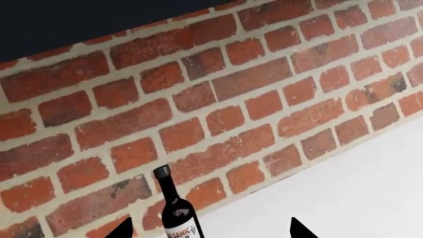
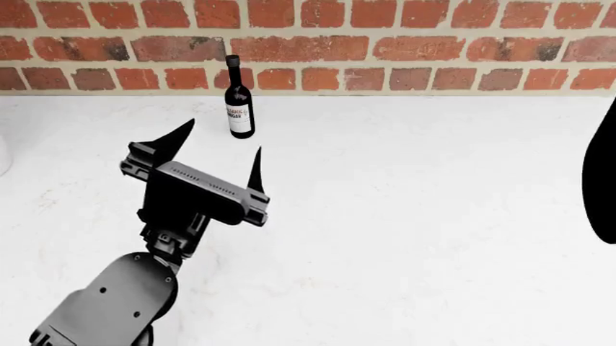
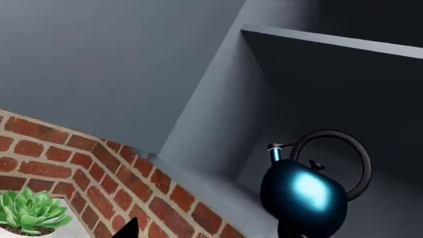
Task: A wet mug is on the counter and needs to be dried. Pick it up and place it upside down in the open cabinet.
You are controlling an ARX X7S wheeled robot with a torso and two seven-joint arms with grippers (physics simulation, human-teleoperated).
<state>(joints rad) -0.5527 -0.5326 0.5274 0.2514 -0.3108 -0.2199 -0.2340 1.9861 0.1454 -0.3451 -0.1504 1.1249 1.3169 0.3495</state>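
1. The left gripper (image 2: 219,145) hangs over the white counter (image 2: 414,216), its two dark pointed fingers (image 2: 173,138) spread apart with nothing between them, so it stands open and empty
2. A dark bottle (image 2: 239,101) with a white label stands upright on the counter near the brick wall (image 2: 405,43), a little beyond the left gripper's fingertips and apart from them
3. In the left wrist view the same bottle (image 1: 177,208) sits against the brick wall (image 1: 218,99), between the two fingertips (image 1: 300,229) that show at the edge of the picture; part of the label reads "BALSAMIC"
4. The red mug does not show in any of the three views, so I cannot tell where it is
5. In the right wrist view a shiny dark blue kettle (image 3: 302,191) with a black loop handle sits inside a grey cabinet (image 3: 218,124), under a shelf (image 3: 330,42)
6. A green leafy plant (image 3: 29,210) in a pale pot stands beside the brick wall (image 3: 99,173) below the cabinet
7. Of the right gripper two dark fingertips show at the picture's edge, spread apart, so it is open
8. At the right edge of the head view there is a dark rounded shape (image 2: 601,180) that I cannot identify
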